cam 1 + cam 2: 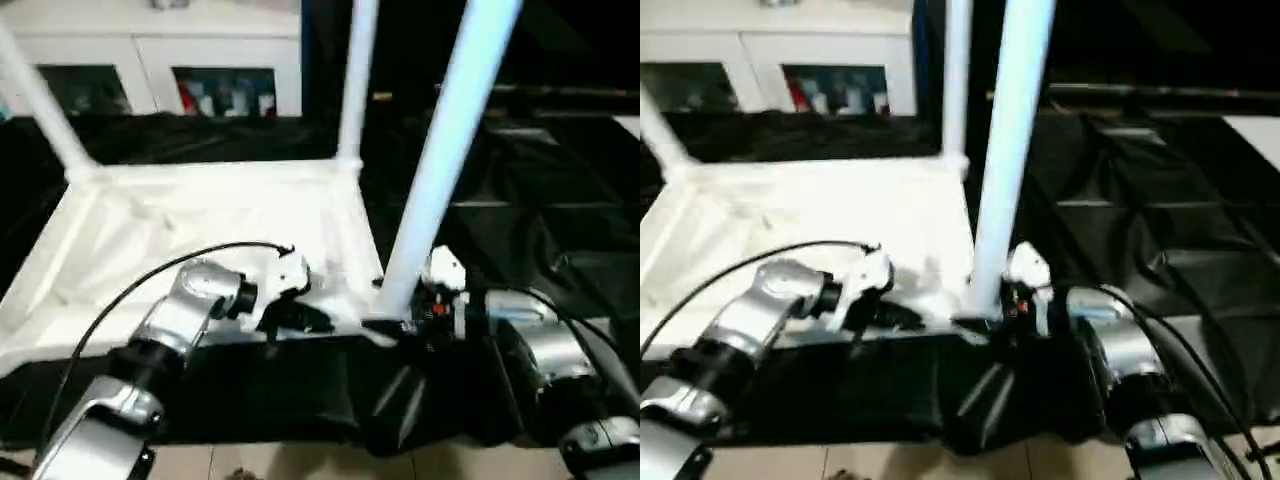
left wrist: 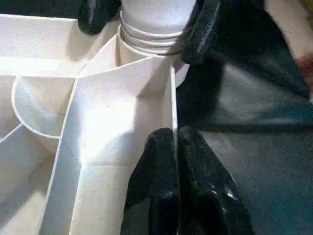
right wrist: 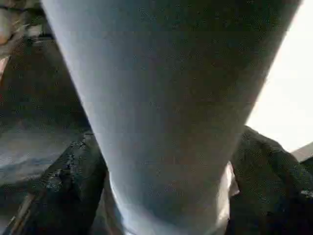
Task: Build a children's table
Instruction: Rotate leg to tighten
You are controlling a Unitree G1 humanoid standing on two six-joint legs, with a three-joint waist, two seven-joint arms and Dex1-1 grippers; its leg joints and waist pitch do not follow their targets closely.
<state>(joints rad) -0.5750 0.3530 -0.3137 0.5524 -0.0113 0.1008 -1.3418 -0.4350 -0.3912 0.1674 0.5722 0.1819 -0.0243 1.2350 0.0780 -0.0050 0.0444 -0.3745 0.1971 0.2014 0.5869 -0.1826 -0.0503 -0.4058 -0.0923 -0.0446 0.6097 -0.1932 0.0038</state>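
Observation:
The children's table lies upside down, its white ribbed top [image 1: 200,215] on a black cloth. Three legs stand up from its corner sockets: one at the far left [image 1: 40,100], one at the far right [image 1: 357,80], and a near right leg [image 1: 440,160]. My left gripper [image 2: 175,134] is shut on the thin rim wall of the top, just beside the near right socket. My right gripper [image 3: 166,196] stands open around the base of that near leg. One black finger [image 2: 98,14] is on each side of the ribbed end where it enters the socket.
A black cloth [image 1: 530,200] covers the work surface and runs off to the right in folds. A white cabinet [image 1: 150,50] with glass doors stands behind. A strip of pale floor [image 1: 300,465] shows at the near edge. Cables trail from both wrists.

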